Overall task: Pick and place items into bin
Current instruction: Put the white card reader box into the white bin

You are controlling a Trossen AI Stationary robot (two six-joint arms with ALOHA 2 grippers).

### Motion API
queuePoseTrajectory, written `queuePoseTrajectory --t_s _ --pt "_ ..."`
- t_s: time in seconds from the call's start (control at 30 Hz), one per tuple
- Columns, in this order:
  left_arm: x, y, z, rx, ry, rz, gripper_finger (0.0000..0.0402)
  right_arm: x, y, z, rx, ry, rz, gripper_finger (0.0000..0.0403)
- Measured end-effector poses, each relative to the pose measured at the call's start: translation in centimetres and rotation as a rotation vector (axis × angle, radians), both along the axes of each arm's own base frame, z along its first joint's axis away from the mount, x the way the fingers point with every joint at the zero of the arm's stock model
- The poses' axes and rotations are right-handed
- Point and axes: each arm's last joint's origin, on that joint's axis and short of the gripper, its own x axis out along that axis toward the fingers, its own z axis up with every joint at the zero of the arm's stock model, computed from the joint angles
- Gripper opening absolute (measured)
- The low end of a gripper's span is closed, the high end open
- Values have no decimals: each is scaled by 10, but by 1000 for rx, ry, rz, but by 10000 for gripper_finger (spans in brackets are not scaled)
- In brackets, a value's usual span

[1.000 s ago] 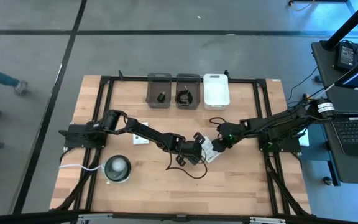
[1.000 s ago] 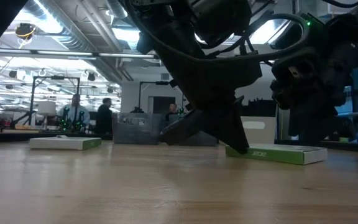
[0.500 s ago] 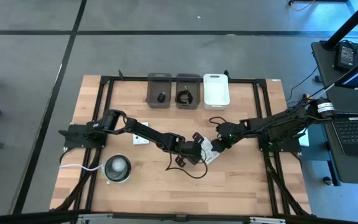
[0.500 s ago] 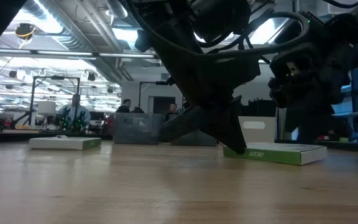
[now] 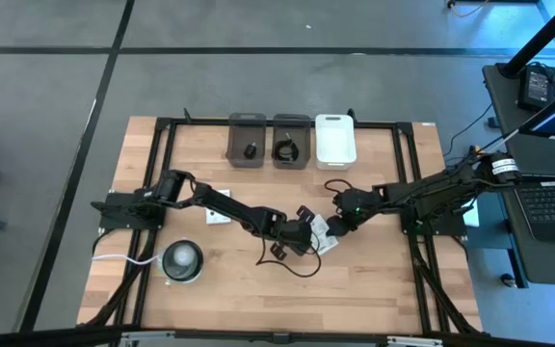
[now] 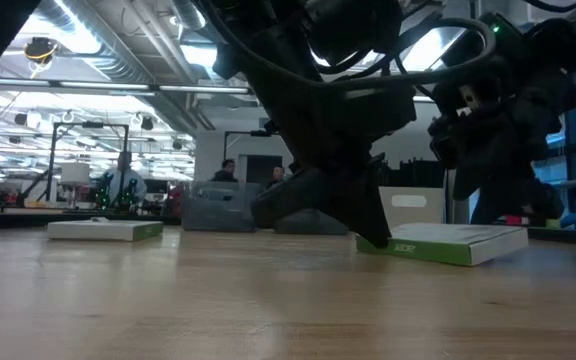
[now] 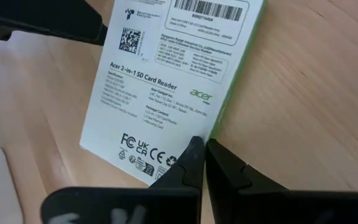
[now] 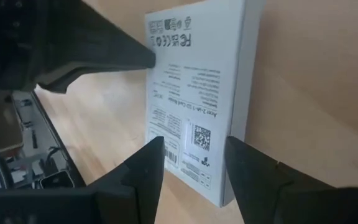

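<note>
Left end effector closed – tips touching near corner of white packet. Right end effector open – fingers straddling packet's opposite end, on desk.

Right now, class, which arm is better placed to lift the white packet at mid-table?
Probably the right. The right hand is open, its fingers straddling the white packet. The left hand is shut, its tips only touching the packet's corner.

White packet with black print, barcode, QR code and green side edge, lying on light tan wood-grain table. Two dark grey bins beside one white bin. Black grippers.
</note>
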Motion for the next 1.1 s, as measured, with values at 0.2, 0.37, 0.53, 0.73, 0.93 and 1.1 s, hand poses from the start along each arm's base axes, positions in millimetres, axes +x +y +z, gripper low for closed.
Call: queuePoseTrajectory --t_s 0.2,0.37,0.53,0.73,0.93,1.1 --pt "0 0 0 2 -3 4 3 2 1 2 13 -23 10 170" --pt "0 0 0 3 -3 3 3 2 1 3 21 -37 16 170" --pt "0 0 1 4 -3 2 3 4 2 5 38 -57 35 170" --pt "0 0 1 7 -1 3 3 9 5 13 88 -148 79 170" --pt "3 1 -1 -3 -30 15 2 20 3 27 56 -336 41 170" --pt "2 1 -1 2 -23 14 2 18 3 25 49 -302 37 170"
